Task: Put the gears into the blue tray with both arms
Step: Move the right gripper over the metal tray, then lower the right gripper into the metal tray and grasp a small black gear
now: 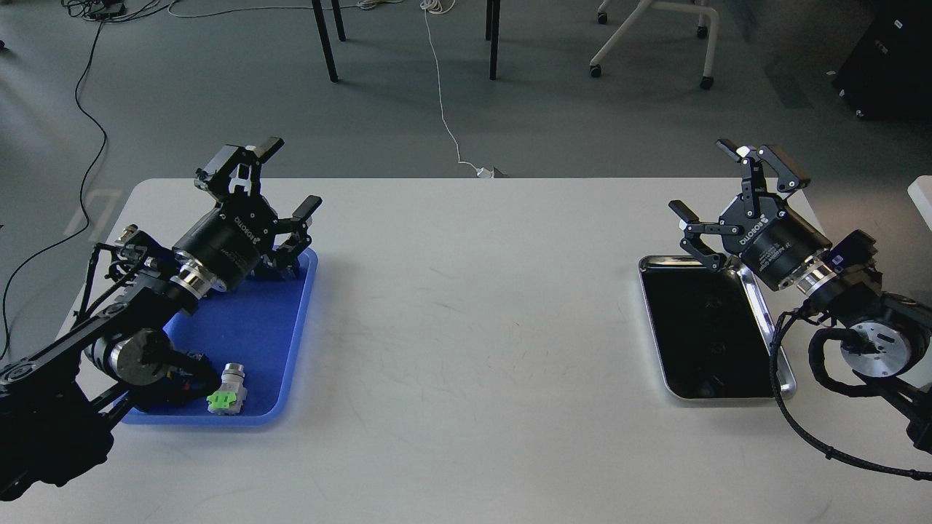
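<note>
One white table [466,327], grey floor [218,87] beyond.

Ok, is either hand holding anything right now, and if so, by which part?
Nothing is held. The left hand is open above the blue tray, and the right hand is open above the steel tray; both have nothing between their fingers.

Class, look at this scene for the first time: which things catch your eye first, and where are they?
The bright blue tray at the table's left edge stands out, with a green-capped push-button switch near its front rim. Across the table, a shiny steel tray with a dark bottom lies at the right. Above each tray hangs a black arm, the left claw and right claw both open.
</note>
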`<state>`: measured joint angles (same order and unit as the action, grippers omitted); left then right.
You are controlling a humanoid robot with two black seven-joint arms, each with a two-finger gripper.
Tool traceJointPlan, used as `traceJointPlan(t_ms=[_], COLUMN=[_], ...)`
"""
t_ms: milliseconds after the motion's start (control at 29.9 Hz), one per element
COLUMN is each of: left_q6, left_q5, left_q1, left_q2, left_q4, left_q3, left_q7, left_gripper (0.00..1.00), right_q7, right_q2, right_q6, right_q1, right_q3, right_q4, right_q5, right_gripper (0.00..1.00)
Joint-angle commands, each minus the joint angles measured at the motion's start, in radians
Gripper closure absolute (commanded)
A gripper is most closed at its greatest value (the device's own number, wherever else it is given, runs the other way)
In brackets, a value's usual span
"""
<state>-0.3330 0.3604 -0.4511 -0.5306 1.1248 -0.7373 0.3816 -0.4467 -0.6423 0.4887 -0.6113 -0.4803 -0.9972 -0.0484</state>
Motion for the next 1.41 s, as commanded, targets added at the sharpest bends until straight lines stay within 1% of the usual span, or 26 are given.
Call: traceJointPlan(t_ms=[0,167,268,468,569,669,803,903,970,1104,1238,1372], left_q6=[0.008,-0.001,0.011,-0.003,-0.003,-0.003,-0.006,-0.030,-0.035,-0.035,-0.035,-0.035], left_q5=[0.078,0.063,0.061,0.057,0.057,0.055,0.052,0.048,0.048,0.046,0.046,0.046], left_q1=[0.002,-0.001,-0.009,-0.041,-0.047,-0.054,-0.054,-0.054,-0.054,-0.054,-0.050,-0.050], left_q2=[0.003,-0.005,-0.009,-0.038,-0.040,-0.037,-0.032,-0.029,-0.028,-0.019,-0.017,-0.019], left_q4=[0.001,-0.002,-0.007,-0.010,-0.010,-0.002,0.007,0.021,0.021,0.021,0.021,0.021], left_q3=[-0.004,-0.010,-0.016,-0.021,-0.022,-0.031,-0.048,-0.062,-0.067,-0.068,-0.080,-0.085], left_q7=[-0.001,0.002,0.002,0.010,0.010,0.010,0.010,0.010,0.010,0.010,0.006,0.008], left_gripper=[0.02,0.02,0.02,0.02,0.02,0.02,0.02,0.02,0.02,0.02,0.02,0.02], right_q7=[-0.001,-0.003,-0.003,-0.006,-0.020,-0.042,-0.042,-0.042,-0.042,-0.042,-0.042,-0.042], right_q2=[-0.003,-0.017,-0.062,-0.146,-0.194,-0.206,-0.204,-0.195,-0.182,-0.107,-0.018,0.032], right_q6=[0.000,0.000,0.000,0.000,0.000,0.000,0.000,0.000,0.000,0.000,0.000,-0.015], right_q1=[0.004,-0.010,-0.047,-0.180,-0.243,-0.330,-0.447,-0.536,-0.571,-0.622,-0.636,-0.637], right_q3=[-0.001,-0.003,-0.001,0.034,0.057,0.136,0.293,0.428,0.494,0.610,0.716,0.788], right_q4=[-0.001,-0.006,-0.011,-0.018,-0.024,-0.026,-0.041,-0.041,-0.038,-0.002,0.100,0.158], right_q5=[-0.001,-0.014,-0.085,-0.413,-0.584,-0.801,-1.086,-1.284,-1.372,-1.522,-1.570,-1.571], right_gripper=[0.00,0.00,0.00,0.00,0.00,0.00,0.00,0.00,0.00,0.00,0.00,0.02])
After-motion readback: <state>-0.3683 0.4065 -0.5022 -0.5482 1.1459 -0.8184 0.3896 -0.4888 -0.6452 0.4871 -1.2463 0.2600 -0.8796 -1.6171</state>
